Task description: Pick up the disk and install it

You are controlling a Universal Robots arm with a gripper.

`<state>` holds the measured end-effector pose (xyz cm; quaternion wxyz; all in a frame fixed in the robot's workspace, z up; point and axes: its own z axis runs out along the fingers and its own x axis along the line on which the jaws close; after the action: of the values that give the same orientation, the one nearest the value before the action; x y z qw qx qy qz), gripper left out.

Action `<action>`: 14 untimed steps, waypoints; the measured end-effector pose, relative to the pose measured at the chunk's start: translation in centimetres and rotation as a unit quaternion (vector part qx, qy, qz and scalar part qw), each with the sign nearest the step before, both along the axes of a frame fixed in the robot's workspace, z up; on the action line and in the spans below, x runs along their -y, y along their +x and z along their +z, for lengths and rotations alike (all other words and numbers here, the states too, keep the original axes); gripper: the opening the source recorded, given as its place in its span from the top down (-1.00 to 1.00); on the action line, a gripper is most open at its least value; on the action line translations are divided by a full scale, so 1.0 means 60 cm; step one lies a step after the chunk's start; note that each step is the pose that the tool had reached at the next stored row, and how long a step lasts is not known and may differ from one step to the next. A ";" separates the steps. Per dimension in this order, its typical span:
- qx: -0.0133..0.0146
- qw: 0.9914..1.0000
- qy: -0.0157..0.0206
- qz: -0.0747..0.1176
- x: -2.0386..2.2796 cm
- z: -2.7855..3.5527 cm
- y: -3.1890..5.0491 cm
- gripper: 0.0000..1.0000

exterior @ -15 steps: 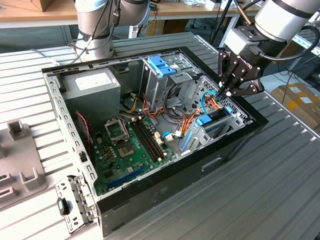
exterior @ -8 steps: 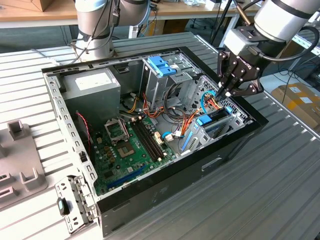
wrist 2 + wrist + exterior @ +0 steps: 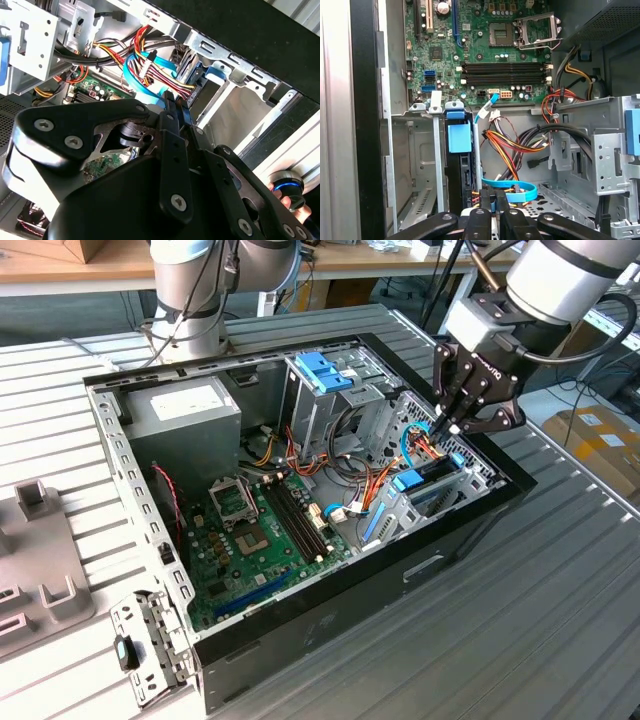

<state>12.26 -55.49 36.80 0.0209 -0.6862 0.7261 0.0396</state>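
A ribbed grey table carries an open computer case, with the motherboard exposed inside and wooden benches seen behind. The disk is seated on edge in the drive bay at the case's end toward the exterior view's right, its blue end tab showing in the first wrist view between the bay's metal walls. The gripper is lowered into the case just above that bay, beside a thin blue cable and a bundle of coloured wires. The jaws are seen drawn together, almost touching, with nothing visibly clamped between them; whether their tips press on the disk cannot be told. The disk looks already slotted in, so the step in hand is judged to be seating it. For that to be done well, pressure should be kept square along the carrier's edge, and the cable and wires should be kept from being pinched beneath the tips.
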 end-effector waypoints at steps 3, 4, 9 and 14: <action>0.000 1.000 0.000 0.000 0.0000 -0.001 -0.001 0.67; 0.000 1.000 0.000 0.000 0.0001 -0.001 -0.002 0.67; 0.000 1.000 0.000 0.000 0.0001 -0.001 -0.003 0.67; 0.000 1.000 0.000 0.000 0.0003 -0.002 -0.005 0.67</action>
<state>11.93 -55.50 36.69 0.0209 -0.6862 0.7260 0.0396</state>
